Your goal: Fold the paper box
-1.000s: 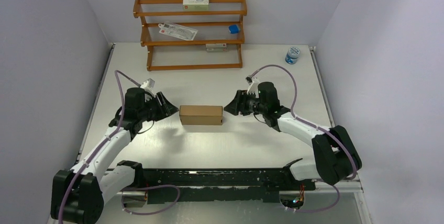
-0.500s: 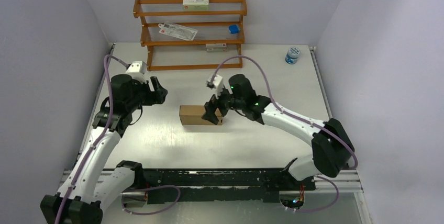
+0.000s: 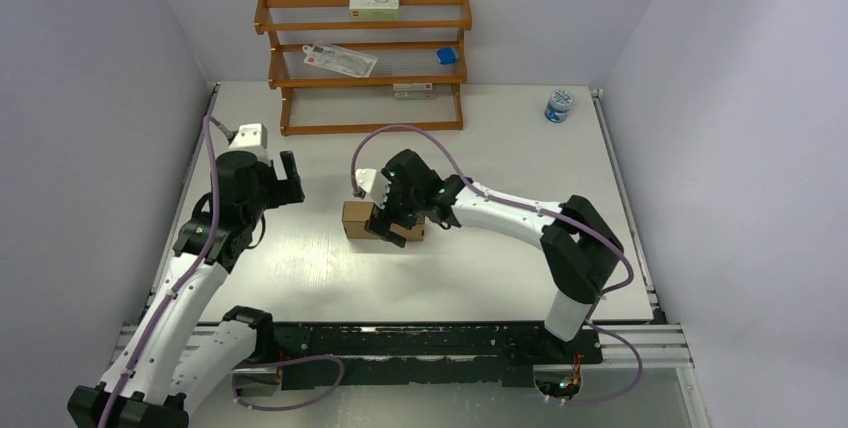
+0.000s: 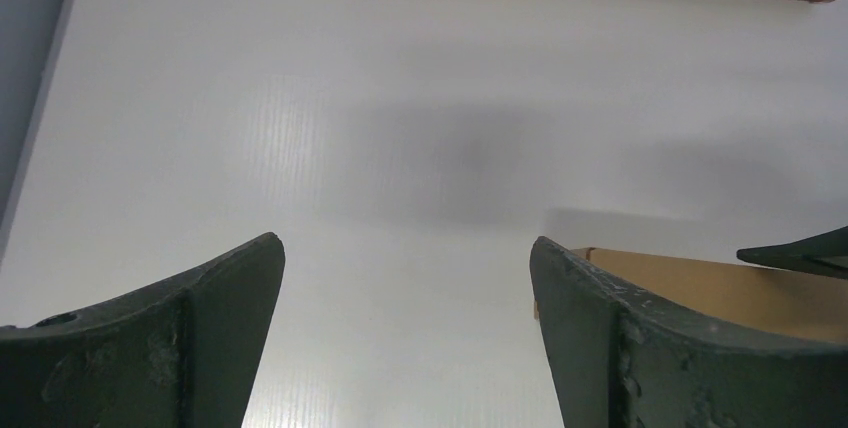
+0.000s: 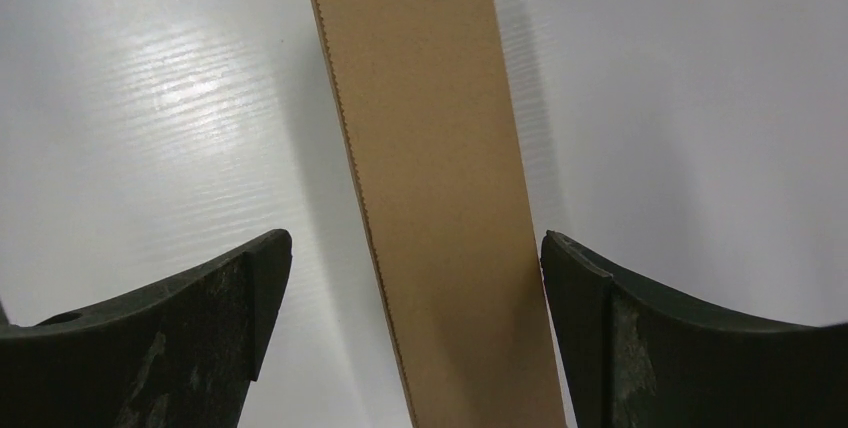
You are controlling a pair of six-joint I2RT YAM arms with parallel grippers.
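Observation:
The paper box is a closed, plain brown rectangular box lying flat mid-table. My right gripper hangs over its right half, open. In the right wrist view the box runs lengthwise between the spread fingers, closer to the right one, with a visible gap on the left side. My left gripper is open with nothing in it, up and to the left of the box. In the left wrist view the box's end shows behind the right finger.
A wooden shelf rack stands at the back with printed cartons and a small blue item. A blue-and-white jar sits at the back right. The table's raised edge runs close to my left arm.
My right arm has swung left from the box's right end to above the box. My left gripper has drawn back up and left from the box's left end. Both grippers have opened wider.

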